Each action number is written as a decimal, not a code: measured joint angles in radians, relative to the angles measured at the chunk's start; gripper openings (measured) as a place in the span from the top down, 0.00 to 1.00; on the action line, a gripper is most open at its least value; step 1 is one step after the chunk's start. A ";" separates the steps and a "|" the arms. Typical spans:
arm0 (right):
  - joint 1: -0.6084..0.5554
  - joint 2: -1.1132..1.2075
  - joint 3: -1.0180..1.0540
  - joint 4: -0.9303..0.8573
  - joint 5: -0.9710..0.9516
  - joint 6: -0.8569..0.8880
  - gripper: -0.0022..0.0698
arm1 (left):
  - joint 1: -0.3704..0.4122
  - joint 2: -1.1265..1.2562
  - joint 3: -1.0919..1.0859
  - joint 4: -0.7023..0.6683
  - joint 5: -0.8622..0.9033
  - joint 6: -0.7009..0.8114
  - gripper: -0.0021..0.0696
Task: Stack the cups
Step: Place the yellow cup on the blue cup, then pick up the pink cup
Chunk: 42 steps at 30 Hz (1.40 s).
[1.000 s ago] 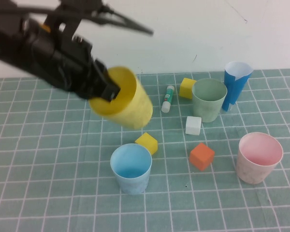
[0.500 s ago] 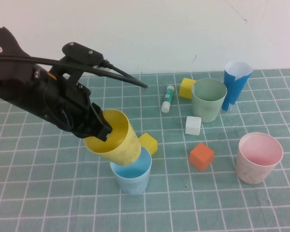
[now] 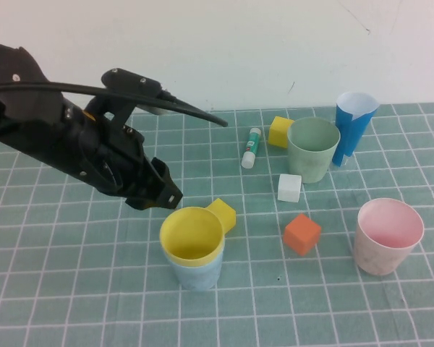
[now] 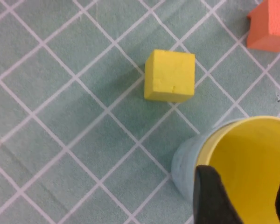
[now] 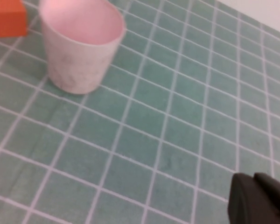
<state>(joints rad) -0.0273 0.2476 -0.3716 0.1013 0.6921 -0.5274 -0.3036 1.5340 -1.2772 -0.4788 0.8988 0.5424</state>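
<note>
Yellow cup (image 3: 192, 235) sits nested in the blue cup (image 3: 195, 271) near the desk's front edge; the left gripper (image 3: 163, 196), jaws parted and empty, hangs just behind. Pale green cup (image 3: 312, 149) and pink cup (image 3: 388, 236) are unstacked. The right gripper (image 5: 259, 200), closed and empty, is in motion to the right of the pink one.

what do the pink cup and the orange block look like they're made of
Pink cup: probably paper or thin plastic, matte, with a thin rim and faint grey scuffs on its wall. Orange block: likely foam or painted wood, matte, with crisp edges and no shine.

Stack: yellow paper cup (image 3: 192, 233) nested in light blue paper cup (image 3: 195, 273), near the tabletop's (image 3: 72, 289) front edge.
Left gripper (image 3: 163, 196): above, just behind-left of the stack.
Yellow foam cube (image 3: 222, 214): directly behind the stack.
Pink paper cup (image 3: 388, 236): front right.
</note>
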 joint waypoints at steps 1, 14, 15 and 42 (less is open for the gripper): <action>0.000 0.007 -0.009 0.036 0.006 -0.045 0.97 | 0.000 -0.010 0.002 0.000 -0.010 -0.004 0.59; 0.000 0.527 -0.301 0.405 0.179 -0.417 0.97 | 0.000 -0.272 0.002 -0.007 -0.231 -0.013 0.96; 0.000 0.569 -0.318 0.407 0.174 -0.440 0.97 | 0.000 -0.296 0.007 -0.007 -0.244 -0.013 0.96; 0.000 1.295 -0.585 0.596 0.081 -0.694 0.41 | 0.000 -1.076 0.684 -0.023 -0.620 0.057 0.97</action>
<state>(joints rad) -0.0273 1.5425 -0.9568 0.6973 0.7727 -1.2216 -0.3036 0.4583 -0.5932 -0.5019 0.2792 0.5993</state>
